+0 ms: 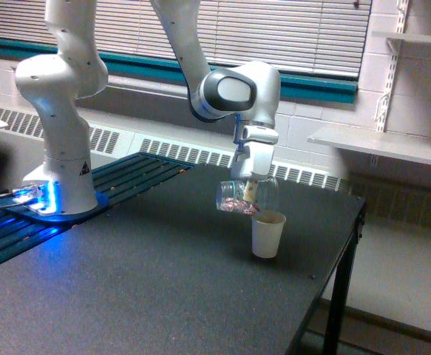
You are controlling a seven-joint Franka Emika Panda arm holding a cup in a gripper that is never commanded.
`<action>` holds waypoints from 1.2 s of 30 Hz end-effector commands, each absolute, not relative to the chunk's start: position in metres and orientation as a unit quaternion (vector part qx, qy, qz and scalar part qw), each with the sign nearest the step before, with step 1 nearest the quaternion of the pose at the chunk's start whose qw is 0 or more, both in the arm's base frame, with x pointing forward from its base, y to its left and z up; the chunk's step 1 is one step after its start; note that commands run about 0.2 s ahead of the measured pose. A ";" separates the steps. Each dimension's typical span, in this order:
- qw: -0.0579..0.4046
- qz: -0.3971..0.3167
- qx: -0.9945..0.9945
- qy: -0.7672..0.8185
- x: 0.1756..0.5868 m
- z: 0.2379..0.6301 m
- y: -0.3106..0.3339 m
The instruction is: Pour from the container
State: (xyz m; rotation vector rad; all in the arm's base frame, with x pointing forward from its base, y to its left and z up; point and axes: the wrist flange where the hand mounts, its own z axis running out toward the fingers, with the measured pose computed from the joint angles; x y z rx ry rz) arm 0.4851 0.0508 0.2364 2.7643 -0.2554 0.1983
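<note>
Clear glossy plastic container, seemingly paper cup, matt speckled table

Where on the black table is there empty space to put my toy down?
The big bare patch of the table lies in front of the robot base and to the exterior view's left of the paper cup. It is crowded right at the cup, where the end effector holds the tilted container just above it.
</note>
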 end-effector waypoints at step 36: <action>0.216 0.056 0.974 -0.051 0.491 0.257 0.043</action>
